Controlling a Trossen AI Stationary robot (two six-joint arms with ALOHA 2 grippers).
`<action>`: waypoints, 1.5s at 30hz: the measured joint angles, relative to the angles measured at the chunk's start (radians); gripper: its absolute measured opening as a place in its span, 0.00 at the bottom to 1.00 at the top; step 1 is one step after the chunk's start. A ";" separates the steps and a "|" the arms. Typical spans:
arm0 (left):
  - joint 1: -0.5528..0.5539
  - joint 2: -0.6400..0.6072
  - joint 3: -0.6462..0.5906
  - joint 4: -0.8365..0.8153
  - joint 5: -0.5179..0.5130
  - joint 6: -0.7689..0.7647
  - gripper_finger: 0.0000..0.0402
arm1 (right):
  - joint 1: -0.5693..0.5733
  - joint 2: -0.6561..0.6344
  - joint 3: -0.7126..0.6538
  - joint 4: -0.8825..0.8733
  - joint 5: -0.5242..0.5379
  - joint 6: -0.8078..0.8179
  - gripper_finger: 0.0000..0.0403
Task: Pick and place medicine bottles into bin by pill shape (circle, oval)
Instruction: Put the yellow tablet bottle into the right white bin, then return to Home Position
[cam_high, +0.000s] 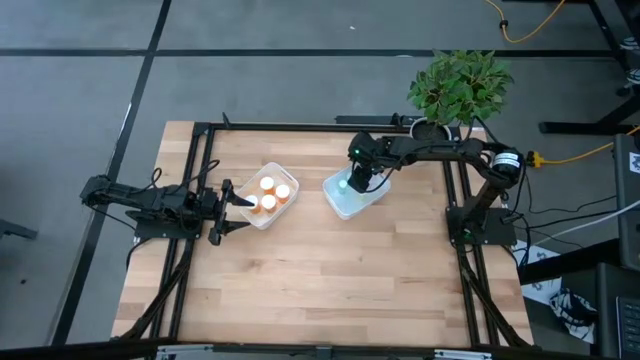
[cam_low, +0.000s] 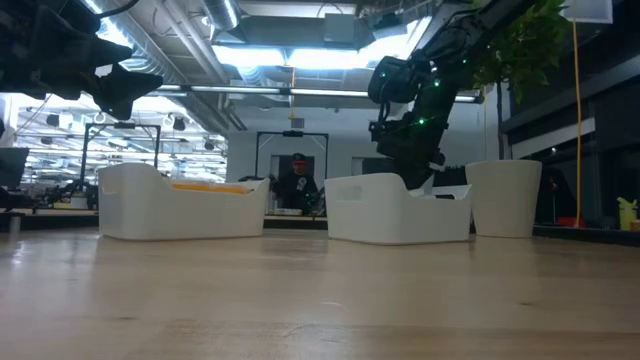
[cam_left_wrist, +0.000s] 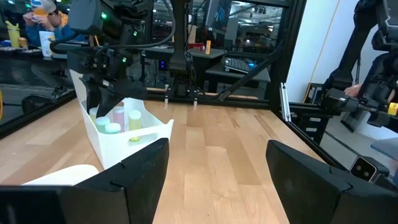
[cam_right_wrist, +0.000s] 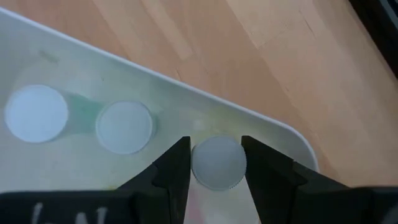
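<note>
Scene: wooden counter (cam_high: 320, 280) carrying two white bins, set side by side with a clear gap between them so the two pill shapes stay separate.

Left bin (cam_high: 268, 196): holds orange bottles (cam_high: 267, 184) with pale caps, standing upright and packed close together. In the low view, seen only as an orange band above the bin wall.

Right bin (cam_high: 352, 198): holds the pale-coloured bottles. In the left wrist view, a pink bottle (cam_left_wrist: 118, 116), a yellow-green one (cam_left_wrist: 135, 118) and a pale green one (cam_left_wrist: 112, 129) standing upright against one end wall.

Right gripper (cam_right_wrist: 216, 163): lowered into the right bin, pointing straight down. Fingers narrowly parted, one on each side of a pale-capped bottle (cam_right_wrist: 217, 163), touching the cap rim on both sides. Grip taken at the cap, probably because the neighbouring bottles leave no room lower down. Two further pale caps (cam_right_wrist: 124, 127) standing just beside, inside the same bin. Bottle judged to be at or near the bin floor, so either set down and awaiting release or just gripped; cannot tell which.

Left gripper (cam_high: 232, 207): high above the near edge of the left bin, fingers roughly half open with nothing between them. Held level and off to one side, evidently waiting out of the right arm's way.

Potted plant (cam_high: 458, 88) at the far right corner of the counter, well apart from both bins; no part in the task.

No loose bottles visible on the counter; sorting judged near completion.
</note>
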 joint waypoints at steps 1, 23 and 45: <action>0.000 0.000 0.000 0.000 0.000 0.000 0.66 | 0.000 0.000 0.000 0.000 0.000 0.000 0.36; 0.000 0.000 0.000 0.000 0.000 0.000 0.66 | 0.001 -0.001 0.000 0.006 -0.019 0.053 0.36; 0.000 0.000 0.000 0.000 0.000 0.000 0.66 | 0.003 -0.002 0.040 -0.025 -0.019 0.026 0.54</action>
